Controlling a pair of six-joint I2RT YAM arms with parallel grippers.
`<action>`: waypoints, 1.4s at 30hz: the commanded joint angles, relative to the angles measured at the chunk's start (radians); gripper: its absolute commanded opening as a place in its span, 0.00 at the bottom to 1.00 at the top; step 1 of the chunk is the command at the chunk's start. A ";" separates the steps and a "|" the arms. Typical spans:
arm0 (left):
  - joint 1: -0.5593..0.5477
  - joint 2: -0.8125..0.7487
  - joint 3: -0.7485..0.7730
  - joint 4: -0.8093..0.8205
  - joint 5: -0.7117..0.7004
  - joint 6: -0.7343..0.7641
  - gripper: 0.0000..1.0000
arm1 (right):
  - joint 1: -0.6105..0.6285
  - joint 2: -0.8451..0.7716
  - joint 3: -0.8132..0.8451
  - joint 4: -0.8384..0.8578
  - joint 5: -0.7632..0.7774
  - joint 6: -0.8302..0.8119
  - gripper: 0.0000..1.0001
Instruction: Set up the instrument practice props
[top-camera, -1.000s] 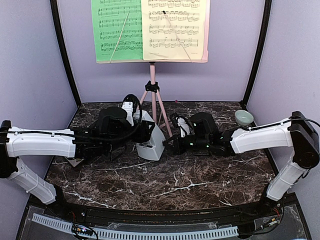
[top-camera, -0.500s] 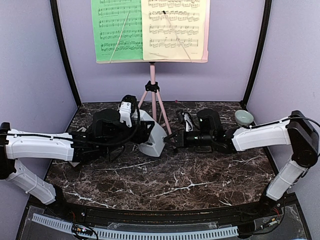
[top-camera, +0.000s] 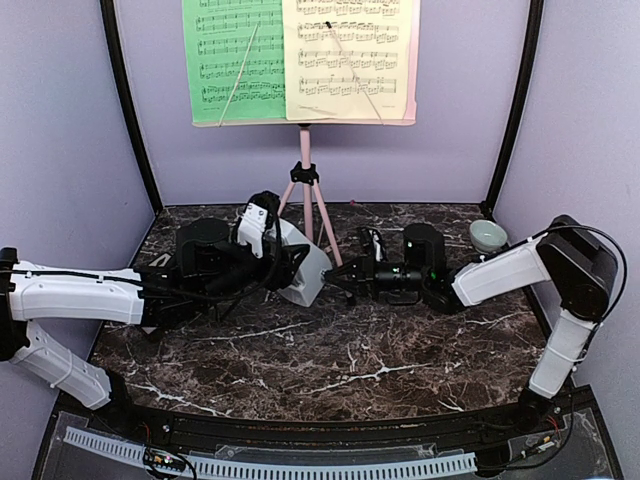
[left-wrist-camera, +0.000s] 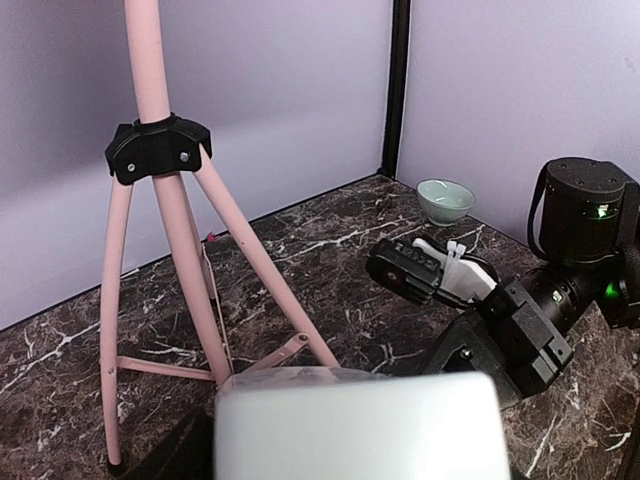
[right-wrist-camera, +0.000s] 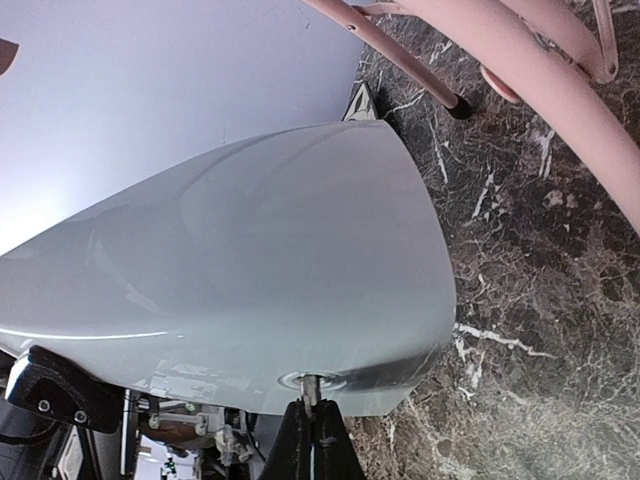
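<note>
the pink music stand (top-camera: 307, 170) is standing at the middle of the table's (top-camera: 350, 370) back edge, its three legs spreading out from a black hub. its desk is carrying the green music sheet (top-camera: 232, 60) on the left and the pale yellow music sheet (top-camera: 345, 55) on the right, side by side and upright.

just in front of the stand's feet, the small light-grey metronome (top-camera: 308, 275) is sitting tilted between the two arms. whether its base is touching the marble cannot be told. the left gripper (top-camera: 288, 265) is reaching in from the left edge and holding the metronome, its fingers spreading wide around the body. in the left wrist view the pale body (left-wrist-camera: 355, 425) is filling the bottom of the frame, with the stand's legs (left-wrist-camera: 150, 150) rising just behind it.

the right gripper (top-camera: 343, 281) is coming in from the right edge with its fingers pressing fully together. in the right wrist view its tips (right-wrist-camera: 313, 408) are sitting right at a small round fitting with a pin on the metronome's smooth face (right-wrist-camera: 250, 270). whether they are pinching that pin cannot be told.

a small pale green bowl (top-camera: 487, 236) is resting near the back right corner, well apart from both grippers.
</note>
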 joint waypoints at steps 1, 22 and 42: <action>-0.024 -0.040 0.039 0.011 0.139 0.034 0.00 | -0.036 0.020 -0.002 0.187 0.008 0.123 0.00; 0.026 0.211 0.137 -0.080 0.317 -0.059 0.02 | -0.061 -0.384 -0.047 -0.649 0.124 -0.507 0.85; 0.026 0.067 0.008 -0.127 0.429 -0.029 0.99 | -0.049 -0.292 0.231 -0.830 0.081 -0.605 1.00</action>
